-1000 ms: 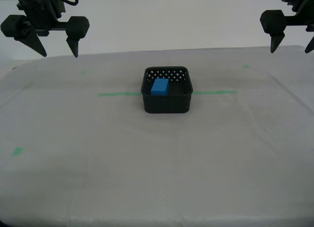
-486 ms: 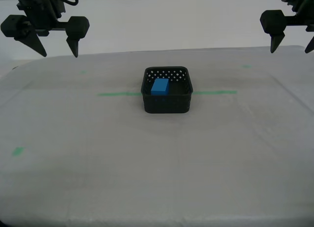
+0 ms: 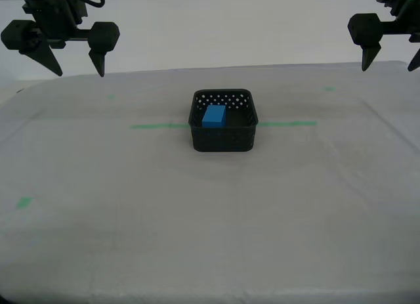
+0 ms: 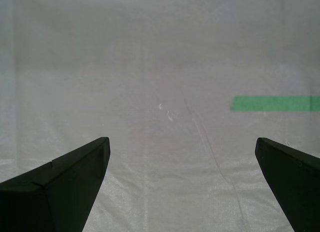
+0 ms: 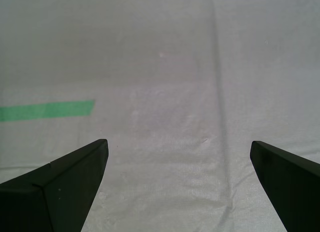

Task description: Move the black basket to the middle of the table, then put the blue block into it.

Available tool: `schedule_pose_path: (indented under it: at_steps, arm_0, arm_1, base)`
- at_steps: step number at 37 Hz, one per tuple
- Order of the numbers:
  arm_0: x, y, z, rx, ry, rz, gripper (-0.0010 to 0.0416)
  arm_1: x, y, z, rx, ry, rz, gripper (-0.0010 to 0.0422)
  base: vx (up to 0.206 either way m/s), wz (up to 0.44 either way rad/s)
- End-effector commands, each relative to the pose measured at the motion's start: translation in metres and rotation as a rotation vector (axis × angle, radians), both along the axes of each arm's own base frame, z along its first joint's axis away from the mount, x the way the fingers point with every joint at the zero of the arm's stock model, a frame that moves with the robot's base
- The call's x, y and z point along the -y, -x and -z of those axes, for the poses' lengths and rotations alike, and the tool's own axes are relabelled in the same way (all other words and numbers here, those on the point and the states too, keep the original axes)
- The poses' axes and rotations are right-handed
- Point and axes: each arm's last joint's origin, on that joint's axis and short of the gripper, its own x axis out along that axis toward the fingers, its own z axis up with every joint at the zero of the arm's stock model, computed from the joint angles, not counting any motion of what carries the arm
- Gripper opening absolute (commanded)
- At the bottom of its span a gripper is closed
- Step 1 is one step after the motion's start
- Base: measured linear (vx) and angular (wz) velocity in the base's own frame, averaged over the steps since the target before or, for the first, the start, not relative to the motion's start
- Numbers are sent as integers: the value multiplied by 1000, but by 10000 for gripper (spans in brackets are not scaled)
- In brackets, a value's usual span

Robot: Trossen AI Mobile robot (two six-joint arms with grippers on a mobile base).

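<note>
Both claws spread wide and empty; the blue block sits in the basket.

My first gripper (image 5: pixel 177 187) and my second gripper (image 4: pixel 180 184) each have black pointed jaws set far apart, holding and touching nothing, hanging over bare light grey-white cloth of the wide table (image 3: pixel 210 225), each with a strip of green tape (image 4: pixel 275 103) ahead of it. In the exterior view two arms hang raised at the far corners. Well apart from both claws, midway between them, the small perforated black plastic basket (image 3: pixel 223 138) stands on the long green tape line (image 3: pixel 157 126), with the small bright-blue rectangular block (image 3: pixel 214 116) inside. Nothing lies between claws and basket.
</note>
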Motion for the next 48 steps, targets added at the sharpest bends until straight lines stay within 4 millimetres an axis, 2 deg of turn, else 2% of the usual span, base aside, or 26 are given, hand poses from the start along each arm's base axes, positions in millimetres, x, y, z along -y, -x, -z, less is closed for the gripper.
schedule_pose_path:
  at_steps: [1, 48]
  arm_0:
    - [0, 0, 0, 1, 2, 0, 398]
    - [0, 0, 0, 1, 2, 0, 399]
  arm_1:
    - [0, 0, 0, 2, -4, 1, 400]
    - [0, 0, 0, 2, -4, 1, 400]
  base:
    - [0, 0]
    - [0, 0]
